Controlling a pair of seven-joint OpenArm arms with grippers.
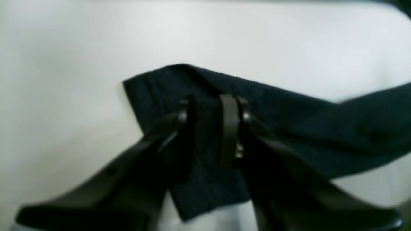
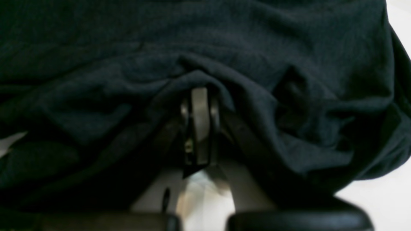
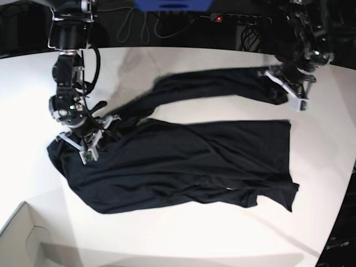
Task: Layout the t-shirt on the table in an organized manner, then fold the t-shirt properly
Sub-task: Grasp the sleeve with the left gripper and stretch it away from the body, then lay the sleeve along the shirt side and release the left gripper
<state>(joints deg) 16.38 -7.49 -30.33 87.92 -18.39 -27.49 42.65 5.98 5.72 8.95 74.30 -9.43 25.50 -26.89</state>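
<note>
White table [image 3: 183, 245] fills the base view, its curved far edge backed by dark cables, with a pale cardboard box corner [image 3: 22, 239] at seven o'clock. Across the middle lies the t-shirt [image 3: 183, 161], black, rumpled and unfolded, one long strip of cloth stretching toward one o'clock. My left gripper [image 1: 208, 110] sits at that far end, jaws partly closed astride the strip's cloth. My right gripper [image 2: 199, 106], at nine o'clock, is clamped tight in bunched fabric at the shirt's edge. I judge this the laying-out step (folding hasn't begun). Next, I think, both arms should draw apart and lower, pulling the cloth flat without dragging it off the table.
</note>
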